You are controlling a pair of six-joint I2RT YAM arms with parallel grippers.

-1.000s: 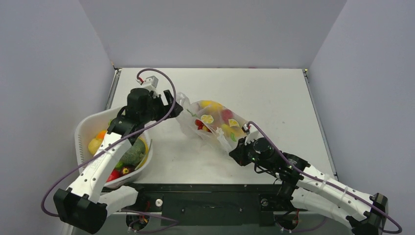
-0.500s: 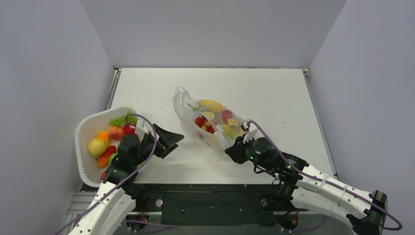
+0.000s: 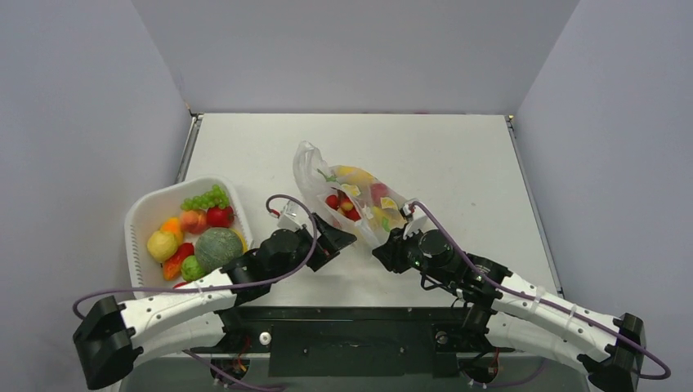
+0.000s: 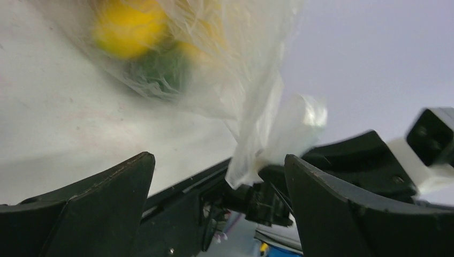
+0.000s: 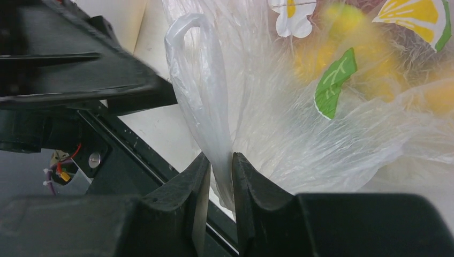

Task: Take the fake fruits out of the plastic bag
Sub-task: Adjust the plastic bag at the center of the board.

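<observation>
The transparent plastic bag (image 3: pixel 347 200) lies mid-table with red and yellow fake fruits (image 3: pixel 353 198) inside. My right gripper (image 3: pixel 384 255) is shut on the bag's near loop handle (image 5: pixel 206 107); in the right wrist view the film is pinched between the fingers (image 5: pixel 241 182). My left gripper (image 3: pixel 337 238) is open and empty, just left of the bag's near end, close to the right gripper. In the left wrist view the bag (image 4: pixel 214 59) hangs in front of the open gripper (image 4: pixel 219 171), with blurred yellow and green fruits (image 4: pixel 128 27) inside.
A rigid white oval basket (image 3: pixel 139 220) at the near left holds several fake fruits, among them green grapes (image 3: pixel 206 198), a yellow lemon (image 3: pixel 162 244) and a green melon (image 3: pixel 216 247). The black front edge (image 3: pixel 343 314) of the table lies just under both grippers.
My left arm swung from above the basket down and right to the bag's near end, uncovering the basket. The right gripper kept its hold, shifting slightly left.
</observation>
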